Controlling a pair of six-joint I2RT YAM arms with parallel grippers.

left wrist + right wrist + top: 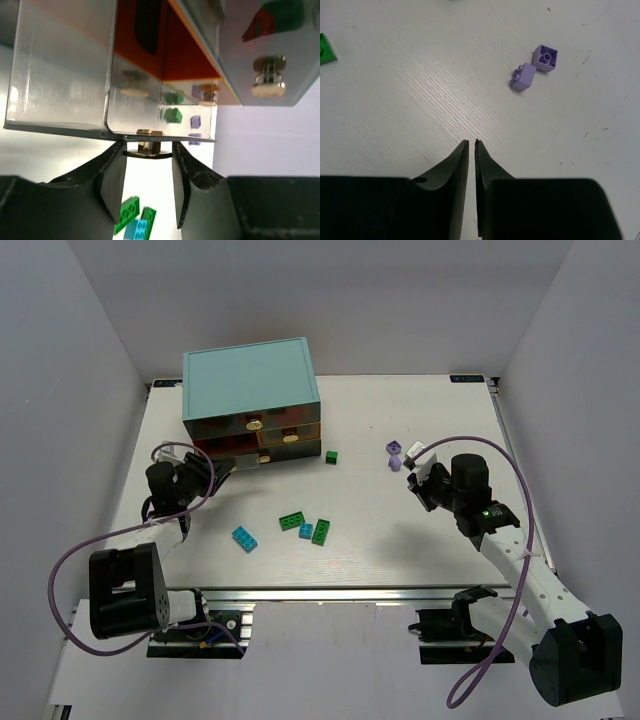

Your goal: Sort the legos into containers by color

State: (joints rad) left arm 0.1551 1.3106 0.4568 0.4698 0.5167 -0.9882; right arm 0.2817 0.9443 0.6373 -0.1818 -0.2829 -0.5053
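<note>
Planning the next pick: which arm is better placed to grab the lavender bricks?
Right. The right gripper hangs empty, jaws nearly shut, just short of the two lavender bricks. The left gripper is busy across the table, clamped on the knob of the open drawer.

Seven legos lie on the one table [420,560]: three green [292,521], two cyan-blue [245,538] and two lavender [393,449]. There is one teal cabinet [250,375] with one drawer [238,462] pulled out. Two arms each carry one gripper: the left gripper [148,150] and the right gripper [471,142].
</note>
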